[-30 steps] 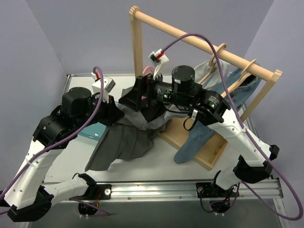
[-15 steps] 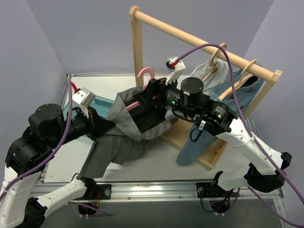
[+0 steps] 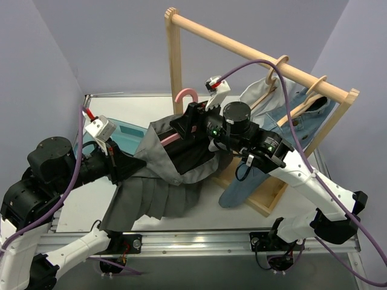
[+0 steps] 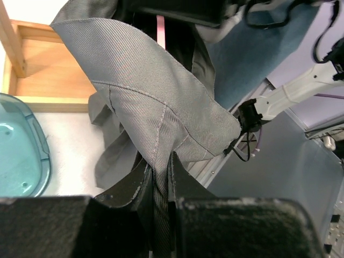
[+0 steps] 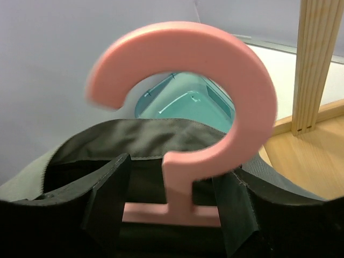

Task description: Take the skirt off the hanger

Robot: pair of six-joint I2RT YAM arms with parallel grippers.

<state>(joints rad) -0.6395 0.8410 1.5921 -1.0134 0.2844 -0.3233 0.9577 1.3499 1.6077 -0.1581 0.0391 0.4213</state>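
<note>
Pulled a little farther from the pink hanger (image 3: 186,95) than half a second ago, the left gripper (image 3: 123,166) now draws the grey skirt (image 3: 158,188) into a taut fold, and the hem has spread wider below the hanger. Its fingers (image 4: 129,189) are pressed together on a ridge of cloth that runs straight from the pinch toward the hanger. The right gripper (image 3: 188,122) is closing on the hanger just under the hook, its fingers (image 5: 107,198) bracketing the pink crossbar, with the dark waistband wrapped over that bar. The skirt is therefore not yet free: its waist sits at the hanger and its pleats trail away from it onto the table (image 3: 151,110). The step in hand looks like sliding the waistband off the bar. Doing it well likely means holding the hanger steady and firm while the left pull runs along the bar's length, not across it, so the band slips off one end. A slow pull should spare the thin pinch from slipping. The wooden rack (image 3: 242,45) and blue jeans (image 3: 242,188) stand just right of the hanger, and a teal tray (image 3: 130,136) lies left of it, so the pull is best kept leftward.
</note>
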